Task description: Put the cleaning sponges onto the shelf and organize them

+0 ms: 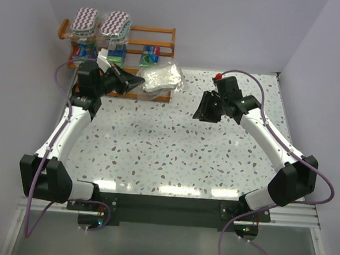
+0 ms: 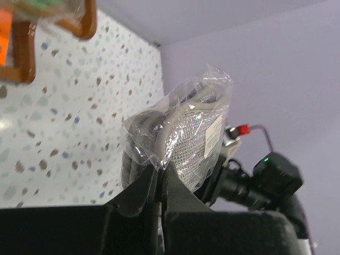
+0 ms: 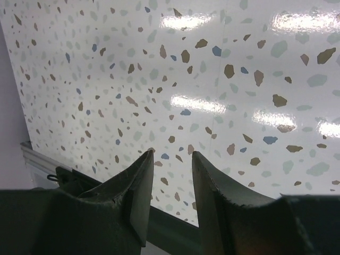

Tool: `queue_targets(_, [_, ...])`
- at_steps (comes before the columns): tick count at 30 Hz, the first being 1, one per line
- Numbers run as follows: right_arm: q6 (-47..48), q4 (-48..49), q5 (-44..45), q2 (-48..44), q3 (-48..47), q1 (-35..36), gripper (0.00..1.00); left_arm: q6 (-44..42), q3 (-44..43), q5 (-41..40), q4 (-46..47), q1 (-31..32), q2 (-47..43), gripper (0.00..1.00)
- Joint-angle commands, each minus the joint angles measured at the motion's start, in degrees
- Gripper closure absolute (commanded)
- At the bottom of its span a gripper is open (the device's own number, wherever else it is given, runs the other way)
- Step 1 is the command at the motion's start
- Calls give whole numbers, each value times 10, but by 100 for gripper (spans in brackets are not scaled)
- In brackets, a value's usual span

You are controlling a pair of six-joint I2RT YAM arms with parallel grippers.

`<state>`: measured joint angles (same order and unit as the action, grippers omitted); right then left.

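Left gripper point(image 2: 160, 178) is clamping a grey-white pad point(image 2: 186, 133) by the edge of its clear wrap. The pack is hanging at about 11 o'clock on the table point(image 1: 174, 151), just in front of the shelf point(image 1: 158, 30), off its 5 o'clock corner. I'm reading that pack as light, squashy and slippery in its loose film, so taking hold across the pad's body rather than the wrap is looking safer. Right gripper point(image 3: 172, 159) is hovering at 2 o'clock, jaws slightly parted, gripping nothing. Two purple zigzag pads point(image 1: 84, 19) are sitting on the top tier.
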<state>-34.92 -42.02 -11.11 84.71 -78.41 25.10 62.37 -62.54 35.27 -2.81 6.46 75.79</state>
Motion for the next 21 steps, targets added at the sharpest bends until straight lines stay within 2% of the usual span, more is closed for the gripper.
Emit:
queue_targets(1, [12, -10, -8, -17, -11, -2, 61, 107, -107, -81, 83, -2, 20, 100])
queue_targets(7, [14, -5, -9, -30, 2, -7, 61, 122, -294, -170, 48, -3, 81, 100])
queue_targets(11, [13, -2, -13, -29, 5, -8, 62, 190, -326, -239, 30, 5, 117, 100])
queue_targets(14, [12, 6, -14, -30, 8, -8, 62, 224, -336, -387, -17, 24, 126, 100])
queue_targets(15, [12, 8, -14, -30, 11, -8, 62, 246, -341, -412, -27, 29, 131, 100])
queue_targets(18, [9, 13, -18, -27, 14, -8, 62, 289, -369, -479, -40, 50, 159, 100])
queue_targets(21, [10, 16, -21, -25, 16, -8, 63, 319, -431, -513, -71, 72, 208, 100])
